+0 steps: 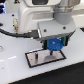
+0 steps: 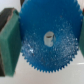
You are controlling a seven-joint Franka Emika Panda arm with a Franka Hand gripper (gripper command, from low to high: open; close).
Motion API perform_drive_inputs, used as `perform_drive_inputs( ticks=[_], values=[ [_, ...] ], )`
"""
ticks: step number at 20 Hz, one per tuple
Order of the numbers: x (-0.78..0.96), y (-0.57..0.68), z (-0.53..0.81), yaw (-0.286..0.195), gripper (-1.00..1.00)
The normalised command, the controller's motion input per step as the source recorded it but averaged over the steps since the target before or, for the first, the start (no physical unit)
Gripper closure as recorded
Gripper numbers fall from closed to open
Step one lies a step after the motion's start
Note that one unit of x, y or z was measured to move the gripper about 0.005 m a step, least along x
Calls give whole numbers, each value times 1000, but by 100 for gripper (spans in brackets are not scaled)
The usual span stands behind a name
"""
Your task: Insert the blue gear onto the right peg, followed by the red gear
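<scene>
**Ana:** Blue plastic filled the wrist view: the blue gear, teeth all round, hub hole near the centre of the frame. The gripper had it clamped edge to edge, one green pad pressed against its rim and the other only just showing at the frame's far edge.

**Ben:** And from the exterior view?

**Ana:** The gear hung under the gripper, right of centre, above the grey, black-bordered plate. I judged it to be the first step, carrying blue to the right peg. The peg itself I could make out, dark and just below the gear.

**Ben:** So what did the next move call for?

**Ana:** Lining the hub hole over that pin, then a straight descent before letting go. A small offset would have left the gear resting on the pin's tip.

**Ben:** The red gear?

**Ana:** Not visible in either view.

**Ben:** Surface and room?

**Ana:** White glossy table, with a black cable trailing at left and a light background behind the arm.
</scene>
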Motion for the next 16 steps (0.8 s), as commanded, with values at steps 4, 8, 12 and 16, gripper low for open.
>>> perform_drive_inputs(
  ticks=[4, 8, 12, 16],
  values=[
    [164, -150, -17, 0, 100],
    [234, -114, -19, 0, 100],
    [274, -269, 166, 0, 100],
    [280, -284, 307, 0, 100]
  ],
)
